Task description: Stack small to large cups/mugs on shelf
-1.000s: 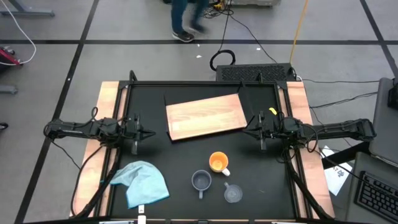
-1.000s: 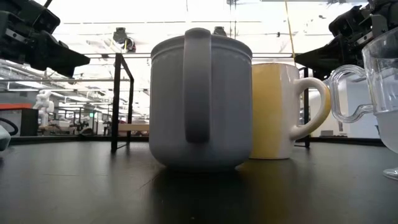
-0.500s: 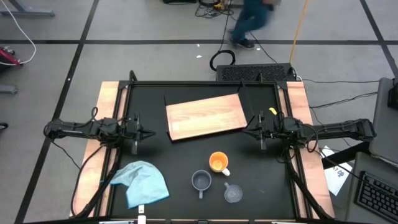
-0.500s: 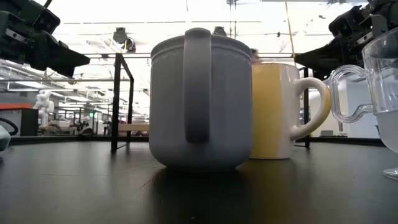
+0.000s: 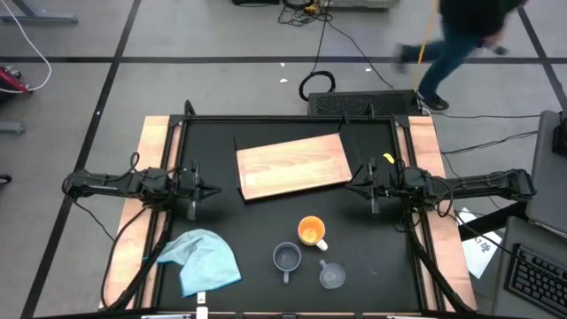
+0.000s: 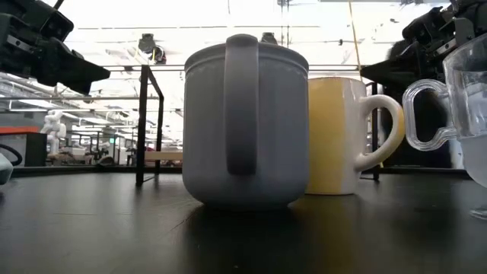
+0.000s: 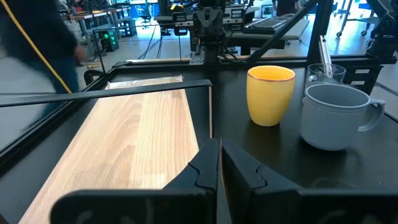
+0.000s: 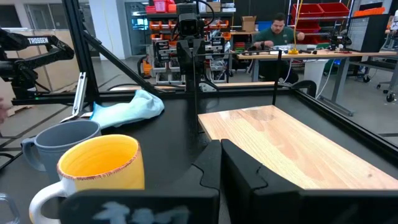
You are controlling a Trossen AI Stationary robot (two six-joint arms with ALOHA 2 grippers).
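**Desk:** Entry for this moment, please; tools first.

**Me:** Left gripper (image 5: 213,190): fingers pressed together, holding nothing, parked just off the board's left end; right gripper (image 5: 353,185): likewise pressed together and empty, just off the board's right end. Board (image 5: 292,166): lying flat and slightly skewed, bare. Orange cup (image 5: 310,231): near the board's front edge, apart from it, white handle turned away from the board. Grey cup (image 5: 285,258): further out from the board, beside the orange cup but not touching. Clear cup (image 5: 330,276): furthest out of the three. Cloth (image 5: 204,258): well off the board's left front corner.

**Desk:** Risks as you judge them?

**Me:** Item one: the three cups sit close; I reckon spread fingers coming down on one could nudge a neighbour over. Item two: the clear cup is hard for me to read against the black top; a misjudged rim could mean a glancing grip and a slip. Item three: size order is hard to call from here; nesting in the wrong order could jam or topple the stack. Item four: a person (image 5: 461,35) is passing behind the table, well beyond the board; no hazard unless they come closer.
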